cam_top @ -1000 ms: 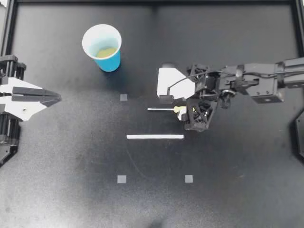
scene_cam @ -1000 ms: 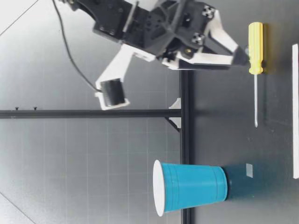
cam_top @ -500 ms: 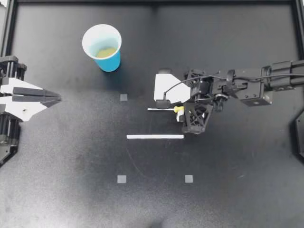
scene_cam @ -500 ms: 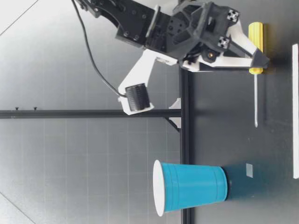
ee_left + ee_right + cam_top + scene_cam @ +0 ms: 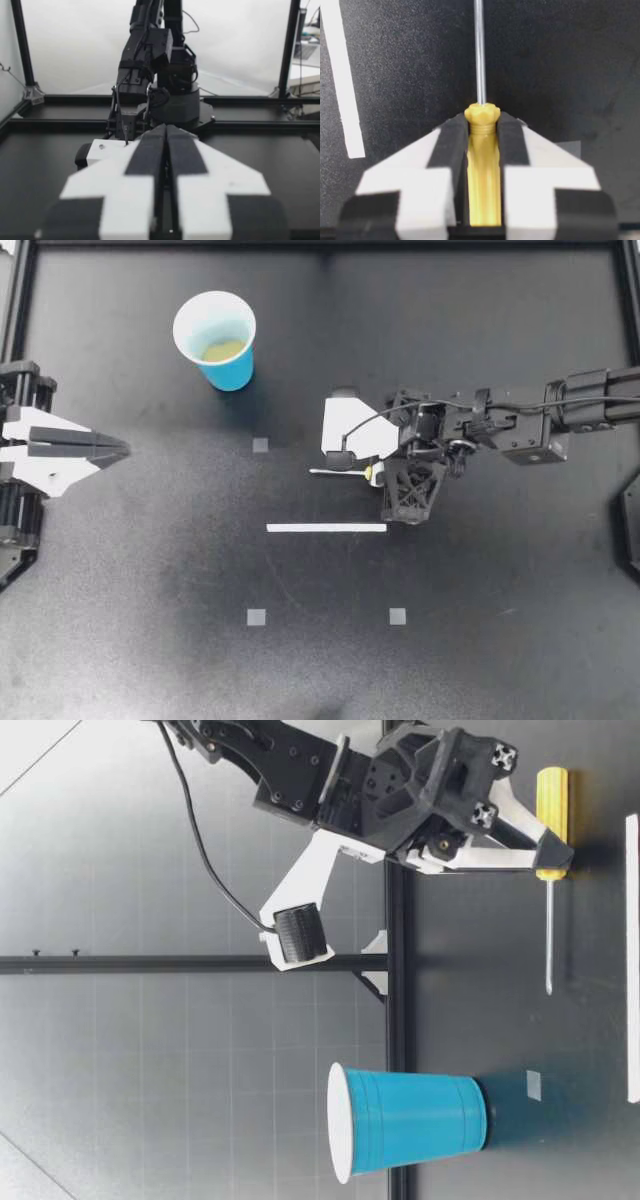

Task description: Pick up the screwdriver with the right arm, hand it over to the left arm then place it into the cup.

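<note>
Black table (image 5: 150, 560) across the whole top view. Right arm (image 5: 520, 425) in from the right edge to centre frame, right gripper (image 5: 378, 474) pointed down at the table. Left gripper (image 5: 120, 448) at the left edge, mid-height, well apart from everything; in the left wrist view fingers (image 5: 147, 155) pressed together, nothing between.

Blue cup (image 5: 215, 338) upper left of the frame, upright, open end up, well apart from both grippers. Same cup (image 5: 410, 1120) in the low view, standing on the table.

White strip (image 5: 326, 528) flat at centre frame, just below the right gripper.

Screwdriver (image 5: 340, 472) flat on the table at centre, metal shaft sticking out left of the right gripper, yellow handle under it. In the right wrist view, handle (image 5: 482, 170) squeezed between both finger pads (image 5: 452, 145), one on each side, touching; collar and shaft out ahead of the tips. Gripping confirmed. In the low view, fingertips (image 5: 555, 845) down at the handle (image 5: 550, 795), shaft along the table toward the cup.

Small grey squares (image 5: 260, 445), (image 5: 256, 617), (image 5: 397, 616) on the table around the strip.
</note>
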Robot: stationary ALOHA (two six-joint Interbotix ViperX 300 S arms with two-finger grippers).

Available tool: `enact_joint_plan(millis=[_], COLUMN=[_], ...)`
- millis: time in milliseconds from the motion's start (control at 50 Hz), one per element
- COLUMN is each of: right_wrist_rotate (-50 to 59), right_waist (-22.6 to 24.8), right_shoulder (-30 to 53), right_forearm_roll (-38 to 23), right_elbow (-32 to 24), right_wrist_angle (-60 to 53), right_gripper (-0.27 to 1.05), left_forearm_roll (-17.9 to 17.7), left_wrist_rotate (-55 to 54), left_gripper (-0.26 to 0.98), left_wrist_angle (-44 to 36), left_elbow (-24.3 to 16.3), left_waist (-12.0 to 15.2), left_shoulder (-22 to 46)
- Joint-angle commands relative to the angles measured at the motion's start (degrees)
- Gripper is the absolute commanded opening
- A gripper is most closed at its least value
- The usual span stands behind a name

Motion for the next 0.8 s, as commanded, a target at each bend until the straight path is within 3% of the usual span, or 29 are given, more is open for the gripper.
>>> enact_joint_plan(millis=[0, 140, 360, 520, 680, 780], right_wrist_rotate=[0.18, 0.88, 4.75, 9.32, 13.01, 15.21], right_waist=[-0.44, -0.44, -0.44, 2.11, 5.54, 7.29], right_shoulder=[-1.23, -3.25, -11.16, -14.77, -14.59, -14.24], right_forearm_roll=[-0.09, 0.44, 4.13, 4.75, 4.66, 4.66], right_elbow=[-0.44, 0.79, 10.2, 14.85, 16.17, 16.44], right_wrist_angle=[0.18, -1.49, -20.74, -37.09, -51.33, -60.47], right_gripper=[0.06, 0.04, 0.04, 0.04, 0.04, 0.04], left_forearm_roll=[-0.09, -0.26, -1.67, -2.11, -2.81, -2.81], left_wrist_rotate=[0.53, 1.05, 1.49, 0.97, 0.35, -0.53], left_gripper=[0.05, 0.05, 0.12, 0.32, 0.6, 0.68], left_wrist_angle=[-1.14, -2.2, -5.89, -10.37, -13.01, -14.33], left_elbow=[-0.53, -0.35, -0.79, -1.76, -3.6, -5.01], left_waist=[0.0, 0.88, 2.72, 2.81, 2.72, 2.81], left_shoulder=[0.7, 2.64, 9.58, 14.85, 19.78, 22.59])
